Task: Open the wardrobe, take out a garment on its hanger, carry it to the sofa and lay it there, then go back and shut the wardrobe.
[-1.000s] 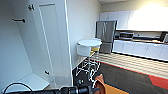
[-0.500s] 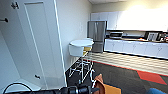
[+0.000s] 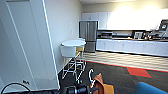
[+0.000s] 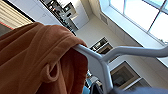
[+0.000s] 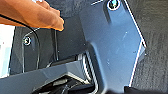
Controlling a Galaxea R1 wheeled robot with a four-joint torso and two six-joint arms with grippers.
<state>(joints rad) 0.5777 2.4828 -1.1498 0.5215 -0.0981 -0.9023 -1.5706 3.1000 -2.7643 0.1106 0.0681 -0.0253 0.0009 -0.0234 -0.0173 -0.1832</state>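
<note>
The wardrobe [image 3: 27, 50] stands at the left of the head view, tall and white, with one flat door swung out toward me. The white hanger [image 3: 91, 76] rises at the bottom middle, its curved hook up, and the orange garment [image 3: 101, 86] is draped over it. My left gripper [image 3: 82, 89] is the dark shape right beside it, shut on the hanger. In the left wrist view the hanger [image 4: 100, 60] and the orange garment [image 4: 32, 62] show very near. An orange fold of the garment [image 5: 30, 13] hangs in the right wrist view. A corner of the blue sofa [image 3: 150, 88] shows at the bottom right.
A round white table [image 3: 73, 43] with white and yellow stools [image 3: 68, 53] stands against the wall past the wardrobe. Behind are a steel fridge [image 3: 88, 35] and a long white kitchen counter [image 3: 130, 46]. Dark carpet with a red patch [image 3: 138, 72] lies ahead.
The whole head view has swung to the right: the wardrobe and table slide toward the left edge and the kitchen comes closer to the middle. The hanger stays in my left gripper.
</note>
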